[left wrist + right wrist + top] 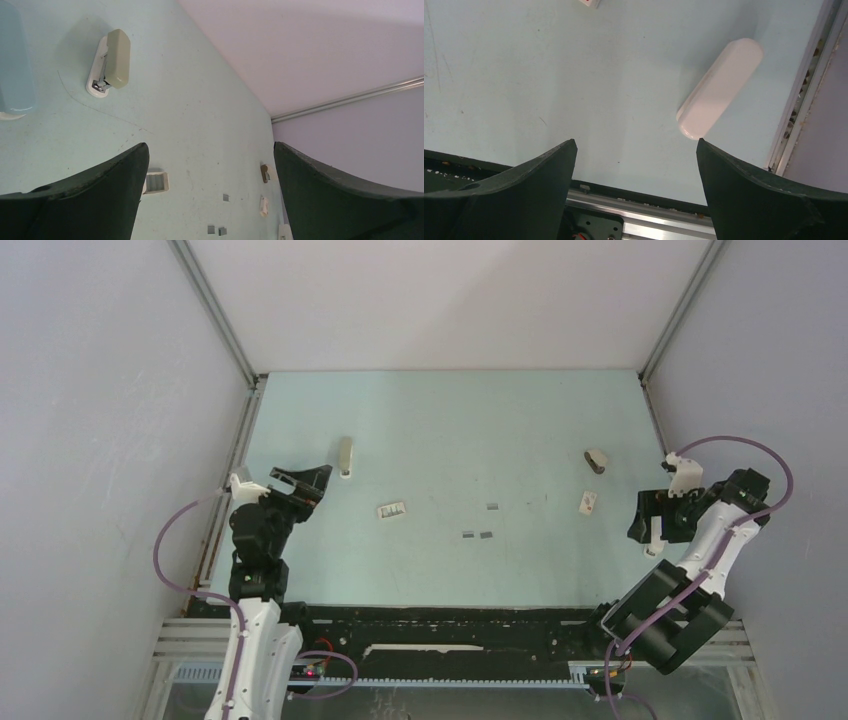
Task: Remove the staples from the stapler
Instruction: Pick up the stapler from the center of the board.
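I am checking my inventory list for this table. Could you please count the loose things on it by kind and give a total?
Staplers: 3, the white stapler, the beige stapler and the light blue stapler
Staple strips: 3
Small white boxes: 2
Brown item, kind unclear: 1
Total: 9

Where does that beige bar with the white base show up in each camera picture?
Top external: the beige bar lies left of centre on the table, just beyond the left gripper.
Left wrist: it sits in the upper left.
Right wrist: it is not in this picture.
Shared landmark: the small white tray, seen low and left of centre in the left wrist view; the right wrist view misses it.
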Tool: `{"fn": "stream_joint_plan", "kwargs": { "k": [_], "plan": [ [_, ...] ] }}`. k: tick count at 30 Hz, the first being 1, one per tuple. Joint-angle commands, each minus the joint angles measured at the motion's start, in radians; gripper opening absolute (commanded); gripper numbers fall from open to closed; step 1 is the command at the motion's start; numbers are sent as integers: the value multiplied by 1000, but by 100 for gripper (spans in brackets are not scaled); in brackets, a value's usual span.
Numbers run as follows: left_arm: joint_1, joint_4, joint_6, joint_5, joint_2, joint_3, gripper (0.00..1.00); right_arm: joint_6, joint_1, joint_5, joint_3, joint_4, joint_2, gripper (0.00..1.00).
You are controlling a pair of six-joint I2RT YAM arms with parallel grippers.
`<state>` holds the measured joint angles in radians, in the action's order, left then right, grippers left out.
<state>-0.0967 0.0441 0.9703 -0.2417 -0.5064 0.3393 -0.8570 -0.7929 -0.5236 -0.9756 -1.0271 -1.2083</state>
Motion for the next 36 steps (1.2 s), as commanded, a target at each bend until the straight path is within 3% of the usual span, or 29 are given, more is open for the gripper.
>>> {"fn": "stream_joint_plan", "kwargs": {
  "k": [1,36],
  "plan": [
    [-5,49,15,-19,0,-38,100,-27,-14,18,-36,25,-14,100],
    [-5,103,33,-30,-43,-49,100,-20,-9,51,-37,63,-58,100]
  ]
}}
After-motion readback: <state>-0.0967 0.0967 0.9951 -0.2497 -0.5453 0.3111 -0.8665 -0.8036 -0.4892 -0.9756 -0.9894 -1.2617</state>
